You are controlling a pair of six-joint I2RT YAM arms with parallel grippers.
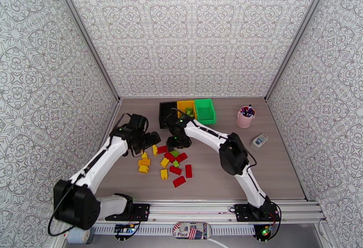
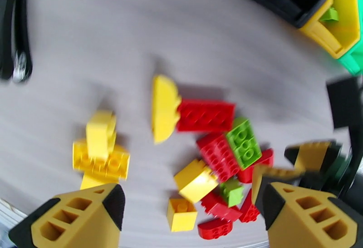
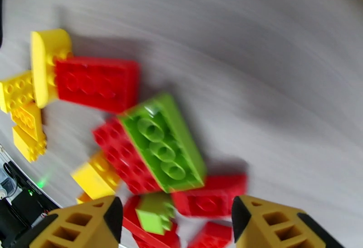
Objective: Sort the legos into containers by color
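Step (judged): picking. Right pincer (image 3: 176, 212): jaws apart, empty, hovering low over the pile. Light-green brick (image 3: 163, 144) just ahead of it, touching red brick (image 3: 115, 153). Next: descend, straddle green, close w/o snagging red; green bin (image 1: 205, 110) lies beyond. Left pincer (image 2: 190, 201): wide, empty, arm stretched fwd, wrist pitched down.

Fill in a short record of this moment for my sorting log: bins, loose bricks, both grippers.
pile: red, yellow and green bricks mixed on the table
bins: black bin, yellow bin, green bin, side by side behind the pile
in yellow bin: stray green bricks
left gripper: open, nothing held, above the pile
right gripper: open, nothing held, by the long green brick
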